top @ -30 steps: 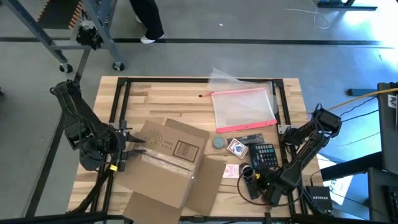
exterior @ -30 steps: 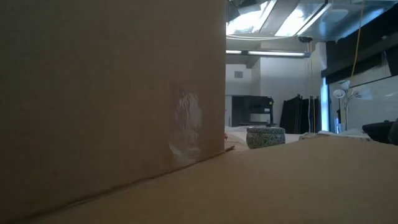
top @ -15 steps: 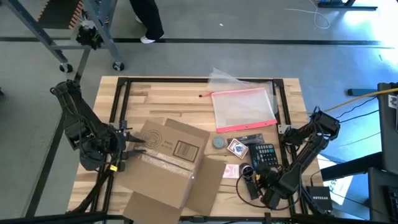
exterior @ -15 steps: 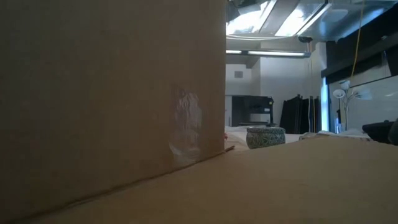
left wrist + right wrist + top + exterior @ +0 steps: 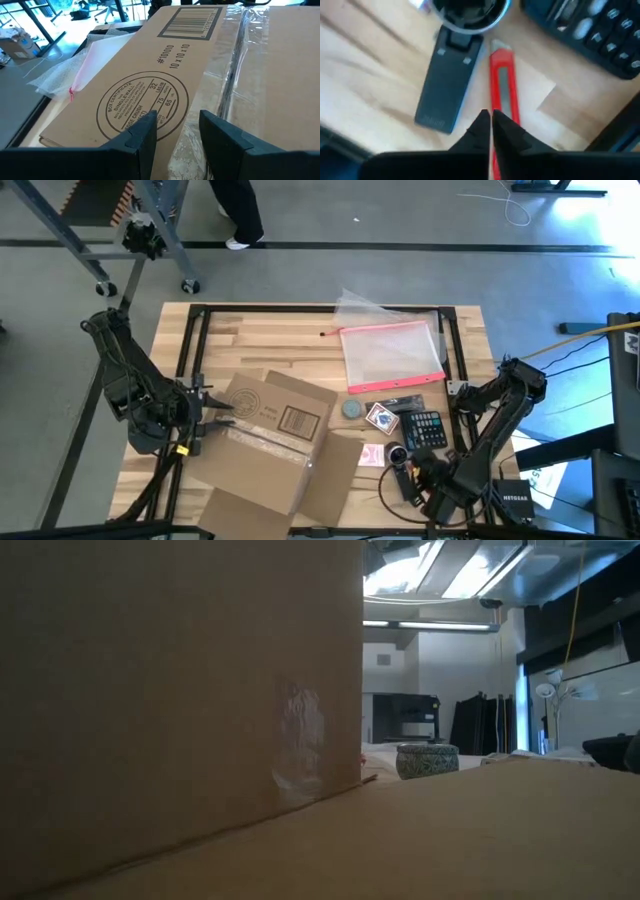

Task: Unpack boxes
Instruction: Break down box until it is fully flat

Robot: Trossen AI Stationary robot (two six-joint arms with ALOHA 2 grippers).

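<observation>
overhead view downward, low view (table height) against box (image 5: 180, 690)

From overhead I get bright, even daylight on the table (image 5: 260, 340), with glare washing out the floor at the far right corner. My low view is dim, the cardboard box (image 5: 180, 690) in shadow against glowing ceiling lights. The right wrist picture is soft and blurred.

box (image 5: 150, 75): "#101010", "10 x 10 x 10", cert stamp
</observation>
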